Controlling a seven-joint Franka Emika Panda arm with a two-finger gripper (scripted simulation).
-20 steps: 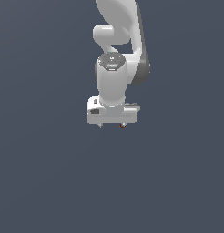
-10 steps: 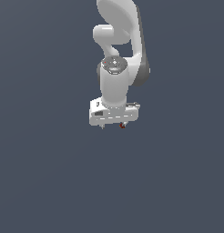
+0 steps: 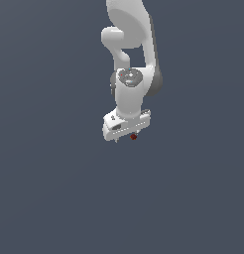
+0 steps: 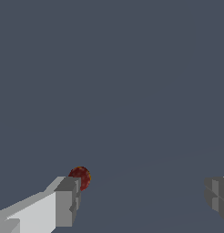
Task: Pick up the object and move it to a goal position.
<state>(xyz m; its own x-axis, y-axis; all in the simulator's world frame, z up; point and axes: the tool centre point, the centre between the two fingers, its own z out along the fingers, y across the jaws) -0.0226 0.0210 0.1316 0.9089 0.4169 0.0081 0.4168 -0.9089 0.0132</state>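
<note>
The object (image 3: 133,136) is a tiny dark red speck just under the white gripper (image 3: 125,138) in the exterior view, at the edge of the hand toward that view's right. In the wrist view the object (image 4: 81,176) is a small round red blob, partly hidden behind the tip of one grey finger (image 4: 66,202). The other finger (image 4: 217,195) stands far off at the frame's edge. The gripper (image 4: 141,193) is open wide and the gap between its fingers is empty. Whether the near finger touches the object, I cannot tell.
A flat, uniform dark grey-blue ground (image 3: 54,188) fills both views. The white arm (image 3: 129,39) rises from the hand to the top of the exterior view. No other thing shows.
The wrist and hand have sunk a little and shifted slightly toward the exterior view's right. The red object has stayed where it was.
</note>
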